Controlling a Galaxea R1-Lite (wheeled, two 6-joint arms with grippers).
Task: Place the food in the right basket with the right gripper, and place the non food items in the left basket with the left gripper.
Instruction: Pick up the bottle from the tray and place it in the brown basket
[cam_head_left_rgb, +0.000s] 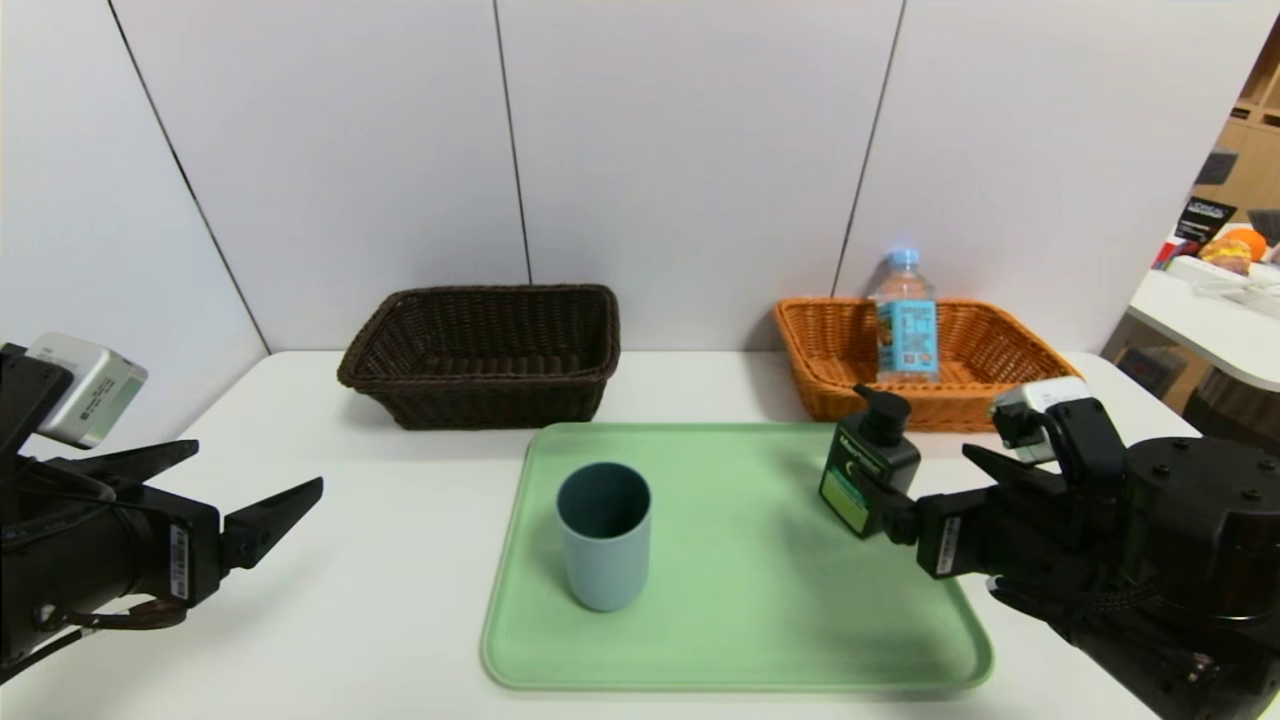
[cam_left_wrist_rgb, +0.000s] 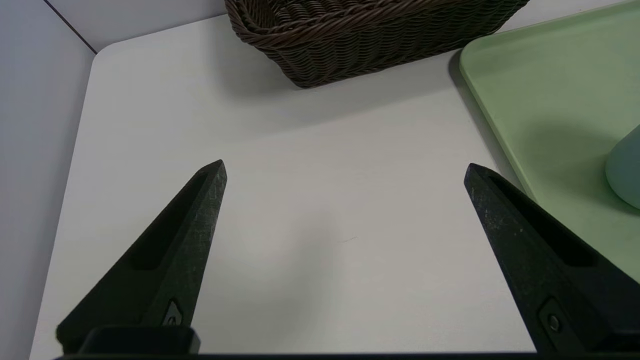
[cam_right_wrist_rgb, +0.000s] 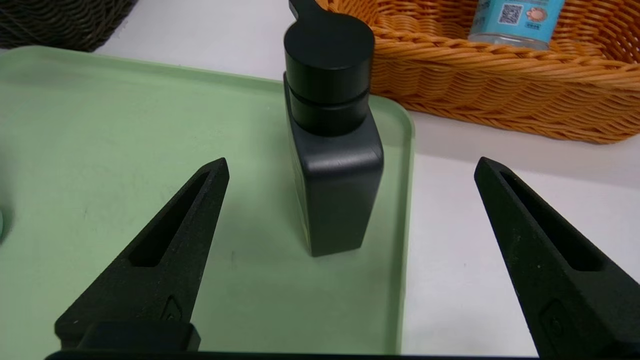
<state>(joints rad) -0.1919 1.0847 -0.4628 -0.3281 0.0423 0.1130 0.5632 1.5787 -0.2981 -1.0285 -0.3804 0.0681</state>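
We work over one white table (cam_head_left_rgb: 400, 560), and on it lies one green tray (cam_head_left_rgb: 760, 640), with two baskets behind: the dark left basket (cam_head_left_rgb: 480, 355), which shows nothing inside, and the orange right basket (cam_head_left_rgb: 1010, 360). One water bottle (cam_head_left_rgb: 905, 320), the only food, stands upright in the right basket, so we judge that half done. Two non-food items remain on the tray: one blue-grey cup (cam_head_left_rgb: 604, 535) upright on its left part, and one black pump bottle (cam_head_left_rgb: 868, 462) upright at its right edge.

Our right pincer (cam_right_wrist_rgb: 350, 175) hangs spread wide and empty, pointed at the pump bottle just ahead of it. Our left pincer (cam_left_wrist_rgb: 345, 172) is equally wide, holding nothing, over bare table left of the tray, well apart from the cup.

The risk we see: the right pincer sits so near the pump bottle that a forward drift could topple it or take it with the wrong arm. The left arm must reach across the tray, and could knock the cup on the way
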